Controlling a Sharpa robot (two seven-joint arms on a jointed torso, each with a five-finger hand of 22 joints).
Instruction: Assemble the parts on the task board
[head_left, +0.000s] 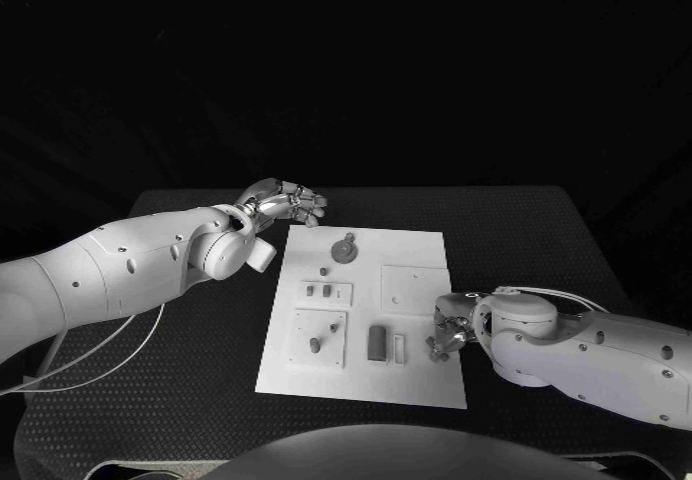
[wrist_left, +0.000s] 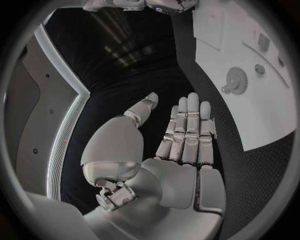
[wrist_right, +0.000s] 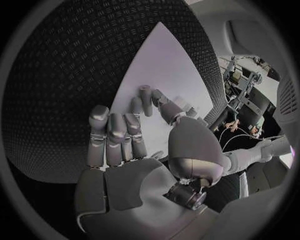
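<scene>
The white task board (head_left: 361, 375) lies mid-table with grey parts on it: a round gear-like piece (head_left: 345, 250), two small pieces (head_left: 319, 291), a dark bar (head_left: 378, 343) and a raised square plate (head_left: 413, 284). My right hand (head_left: 451, 326) is at the board's right edge. In the right wrist view its thumb and one finger pinch a short grey peg (wrist_right: 146, 97) over the board (wrist_right: 162, 60), the other fingers straight. My left hand (head_left: 284, 203) hovers beyond the board's far left corner, holding nothing, fingers extended (wrist_left: 187, 127). The gear (wrist_left: 235, 80) lies on the board (wrist_left: 262, 110) beside it.
The black textured table (head_left: 188, 390) surrounds the board. A white cable (head_left: 101, 350) trails under my left arm at the table's near left. Another square plate (head_left: 319, 338) with two small pieces sits on the board's near left.
</scene>
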